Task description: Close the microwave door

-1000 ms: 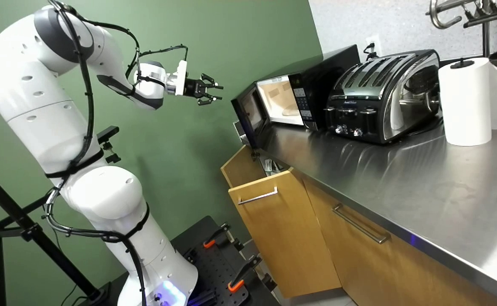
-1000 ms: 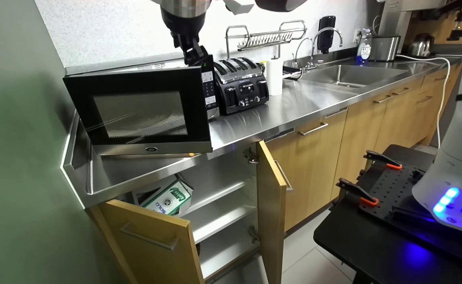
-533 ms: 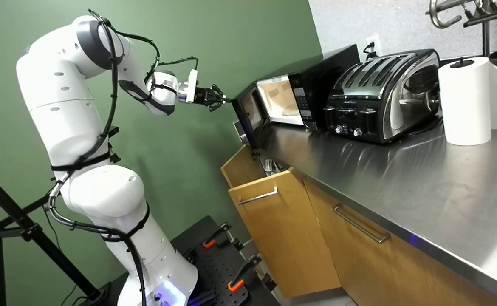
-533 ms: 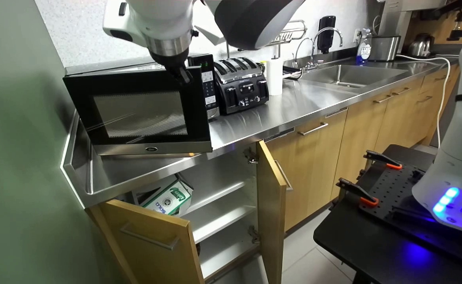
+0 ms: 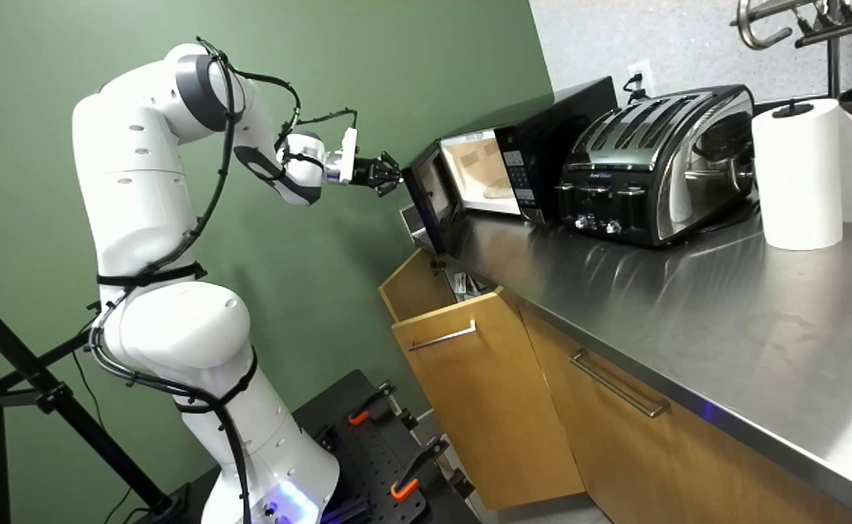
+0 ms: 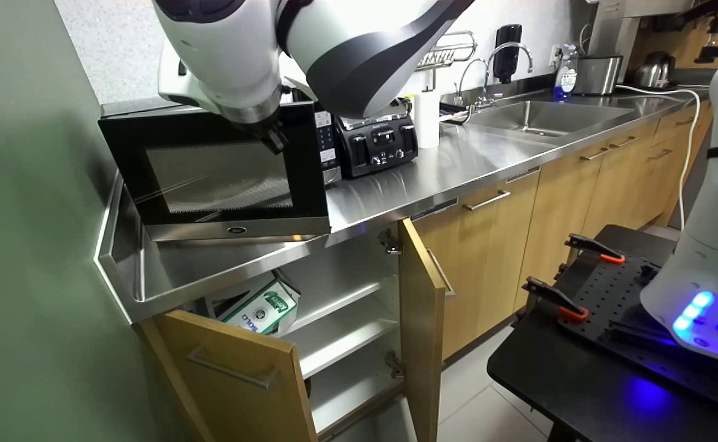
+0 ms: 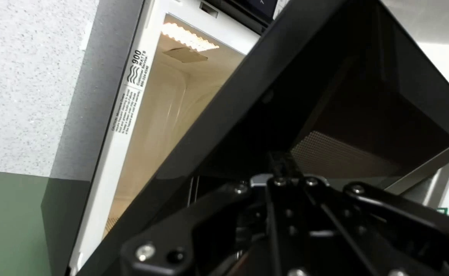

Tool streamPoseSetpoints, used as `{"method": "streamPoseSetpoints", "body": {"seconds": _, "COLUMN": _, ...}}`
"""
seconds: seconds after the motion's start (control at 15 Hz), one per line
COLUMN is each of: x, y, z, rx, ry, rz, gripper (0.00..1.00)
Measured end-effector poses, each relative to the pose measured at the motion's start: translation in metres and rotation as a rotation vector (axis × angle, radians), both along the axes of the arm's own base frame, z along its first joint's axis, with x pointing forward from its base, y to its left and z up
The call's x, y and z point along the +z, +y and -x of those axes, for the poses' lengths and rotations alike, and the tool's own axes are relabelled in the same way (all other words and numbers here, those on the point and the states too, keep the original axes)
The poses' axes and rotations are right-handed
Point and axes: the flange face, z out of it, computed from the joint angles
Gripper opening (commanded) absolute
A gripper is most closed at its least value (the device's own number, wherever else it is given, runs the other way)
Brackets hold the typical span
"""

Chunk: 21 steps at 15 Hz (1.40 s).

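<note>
Green wall (image 5: 324, 306) on one side, steel counter (image 5: 688, 306) running off the other way, pretty ordinary kitchen corner. Up front was the black table (image 6: 531, 362) that the robot's base (image 6: 690, 264) sat on, blue light (image 6: 693, 311) glowing, with a couple of orange-tipped clamps (image 6: 552, 295) at the edge. Under the counter, two wooden cabinet doors (image 6: 242, 405) hung open and a box (image 6: 267, 308) marked SOLO sat tilted inside. From the base the white arm (image 5: 135, 218) stood up tall, bent over toward the microwave (image 5: 568, 120). Its gripper (image 5: 399, 177) was closed right up, tips together, with nothing I could make out between them. Those tips were right at the outer face of the microwave door (image 6: 218, 178), up near the top of its free edge; honestly couldn't tell if they were touching the panel or just short of it. Door itself was standing open, so in an exterior view you could see straight into the lit, tan inside of the microwave, which sat on the counter near the green wall. Just past that was a chrome toaster (image 5: 655, 160), then a paper towel roll (image 5: 797, 175). Furthest off, way down the counter, were the sink (image 6: 586, 115) and a spray bottle (image 6: 566, 77).
</note>
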Motion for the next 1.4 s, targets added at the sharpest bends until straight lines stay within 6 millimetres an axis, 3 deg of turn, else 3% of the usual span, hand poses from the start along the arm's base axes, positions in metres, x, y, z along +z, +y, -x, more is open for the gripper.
{"method": "streamPoseSetpoints", "body": {"seconds": 0.4, "x": 0.008, "y": -0.033, "z": -0.042, "rx": -0.05, "ry": -0.062, "rz": 0.034, "gripper": 0.0}}
{"method": "streamPoseSetpoints", "body": {"seconds": 0.93, "x": -0.005, "y": -0.099, "z": -0.107, "rx": -0.128, "ry": -0.048, "rz": -0.001, "gripper": 0.0}}
{"method": "streamPoseSetpoints", "body": {"seconds": 1.4, "x": 0.016, "y": -0.15, "z": -0.15, "rx": -0.186, "ry": -0.123, "rz": -0.177, "gripper": 0.0}}
